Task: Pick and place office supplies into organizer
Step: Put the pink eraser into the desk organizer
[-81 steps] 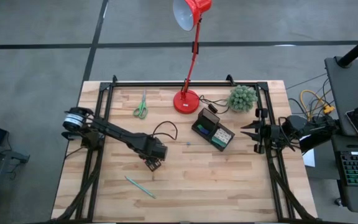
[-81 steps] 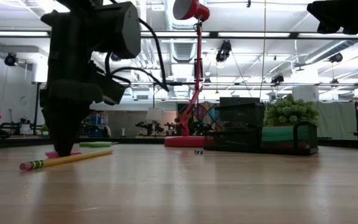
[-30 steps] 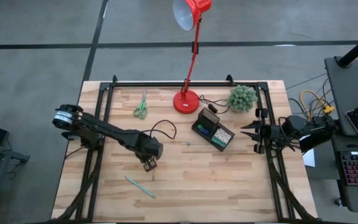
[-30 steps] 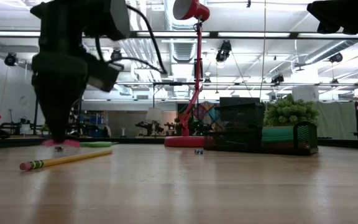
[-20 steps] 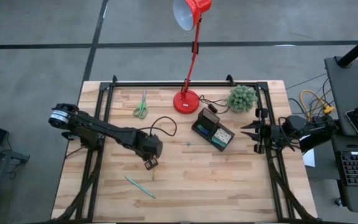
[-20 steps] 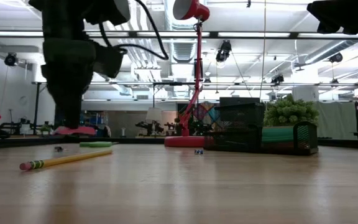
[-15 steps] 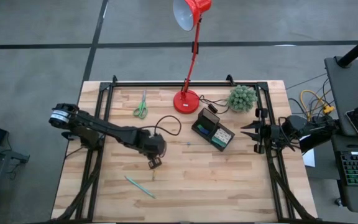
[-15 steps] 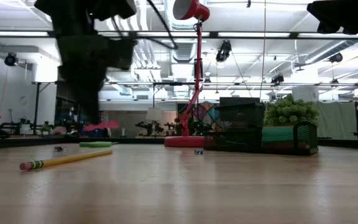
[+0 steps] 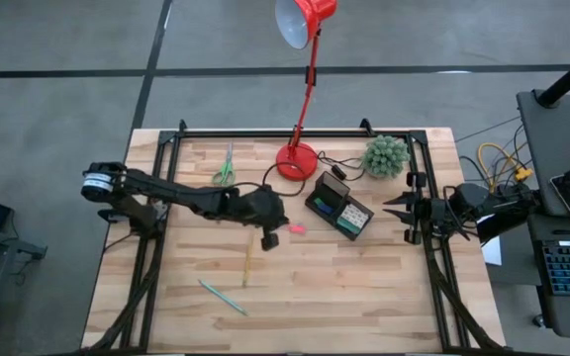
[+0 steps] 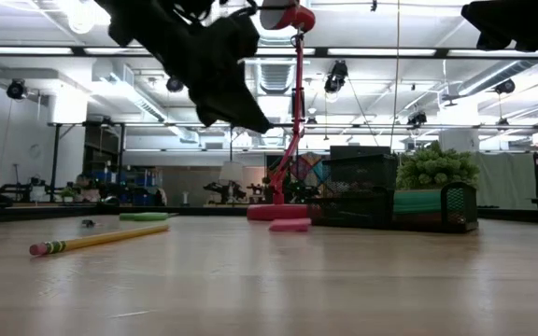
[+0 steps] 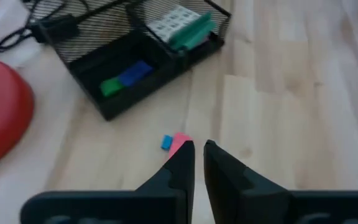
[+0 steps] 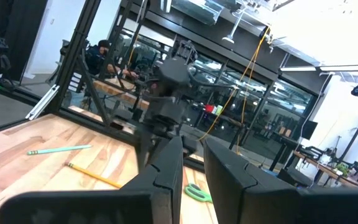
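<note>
My left gripper (image 9: 270, 238) hangs well above the table (image 10: 250, 119), shut and empty, slanting toward the black mesh organizer (image 9: 339, 208). Below its tips a flat pink piece (image 11: 178, 142) lies on the wood (image 10: 290, 225) beside a tiny blue piece (image 11: 166, 142), just short of the organizer (image 11: 142, 59). The organizer holds blue and green pieces and a pale patterned block. A yellow pencil (image 9: 247, 259) and a teal pen (image 9: 224, 297) lie nearer the front, and green scissors (image 9: 225, 168) lie at the back. My right gripper (image 9: 396, 210) waits at the right edge, slightly open with nothing between its fingers.
The red lamp's base (image 9: 297, 160) and its cable stand just behind the organizer, with the green ball plant (image 9: 386, 155) to their right. Bare wood stretches across the table's near right part (image 9: 364, 297).
My left gripper has risen and swung toward the table's right, toward the organizer, tipping to a slant. The pink piece, carried clear of the table at its fingertips, has come away and now lies flat on the wood next to the blue piece.
</note>
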Available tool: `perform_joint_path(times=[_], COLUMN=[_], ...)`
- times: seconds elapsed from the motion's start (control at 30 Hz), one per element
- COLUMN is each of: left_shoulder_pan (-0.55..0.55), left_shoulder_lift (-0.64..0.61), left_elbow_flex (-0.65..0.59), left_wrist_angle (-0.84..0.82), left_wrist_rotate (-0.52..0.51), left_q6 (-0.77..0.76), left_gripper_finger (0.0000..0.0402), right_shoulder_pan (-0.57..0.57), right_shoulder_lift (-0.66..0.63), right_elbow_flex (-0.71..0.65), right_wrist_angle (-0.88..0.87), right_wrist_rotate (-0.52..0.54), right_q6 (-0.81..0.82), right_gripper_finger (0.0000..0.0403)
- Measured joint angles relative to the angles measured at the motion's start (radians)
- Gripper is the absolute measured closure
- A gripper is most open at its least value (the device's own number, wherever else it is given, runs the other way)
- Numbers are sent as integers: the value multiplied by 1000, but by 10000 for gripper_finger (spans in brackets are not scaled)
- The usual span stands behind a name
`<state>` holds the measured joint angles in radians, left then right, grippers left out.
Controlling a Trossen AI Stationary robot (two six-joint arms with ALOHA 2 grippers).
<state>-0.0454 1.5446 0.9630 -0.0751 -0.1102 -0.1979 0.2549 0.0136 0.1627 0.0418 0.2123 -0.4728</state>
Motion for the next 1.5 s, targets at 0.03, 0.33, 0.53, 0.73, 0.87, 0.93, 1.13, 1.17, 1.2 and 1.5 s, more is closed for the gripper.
perform_joint_path(times=[0.03, 0.33, 0.53, 0.73, 0.87, 0.93, 1.13, 1.17, 1.2, 1.5], left_shoulder_pan=[11, 53, 53, 37, 28, 24, 15, 15, 16, 17], left_shoulder_lift=[1, 7, 17, 84, 184, 235, 320, 326, 337, 371], left_elbow_flex=[2, -2, -1, -3, 30, 63, 138, 146, 151, 141], left_wrist_angle=[-3, 5, 55, 66, 75, 76, 22, 13, 13, 5], left_wrist_rotate=[3, -2, 9, 69, 69, 68, 64, 54, 44, -9], left_q6=[11, 23, 22, 48, 115, 131, 186, 188, 187, 186], left_gripper_finger=[387, 400, 388, 288, 218, 200, 192, 192, 192, 192], right_shoulder_pan=[0, 0, 0, 0, 0, 0, 0, -1, 0, 0], right_shoulder_lift=[0, 0, 0, 0, 0, -1, 1, 1, 0, 1], right_elbow_flex=[0, 0, 0, 0, 0, 0, 0, 0, 0, 0], right_wrist_angle=[0, 0, -1, -1, -4, -5, -5, -8, -10, -9], right_wrist_rotate=[0, 1, 1, 2, 19, 32, 55, 54, 53, 53], right_q6=[0, -3, -3, -5, -5, -2, 1, 1, 1, 0], right_gripper_finger=[346, 346, 346, 346, 346, 346, 346, 346, 346, 346])
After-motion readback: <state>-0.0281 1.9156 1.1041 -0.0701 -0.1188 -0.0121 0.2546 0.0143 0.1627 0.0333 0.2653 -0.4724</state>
